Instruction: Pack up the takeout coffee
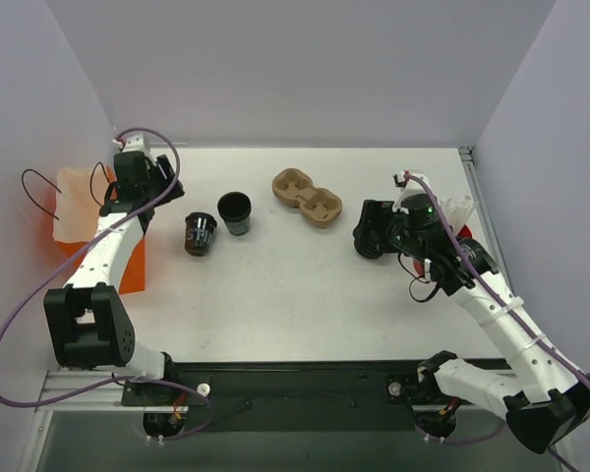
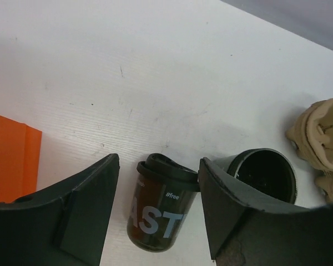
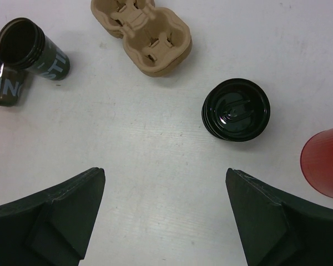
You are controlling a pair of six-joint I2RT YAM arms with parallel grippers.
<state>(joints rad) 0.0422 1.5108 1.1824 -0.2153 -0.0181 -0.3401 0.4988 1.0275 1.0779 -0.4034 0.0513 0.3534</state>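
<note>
Step in hand, as I judge it, is the pickup. My left gripper (image 2: 158,160) has its jaws well apart and holds nothing. The takeout coffee (image 2: 162,208) shows between the fingers in the wrist view, lying on its side on the table (image 2: 155,66) with its lid on and a gap on either side. The lidless cup (image 2: 266,174) sits just beside it on one side and the orange bag (image 2: 11,155) lies off to the other — so nothing is packed yet. Next I need to bring the jaws around the cup's body under the lid, close gently enough not to crush the paper, keep clear of the neighbour, then carry it to the bag. My right gripper (image 3: 165,173) is spread wide and empty, near the stack of lids (image 3: 236,111).
</note>
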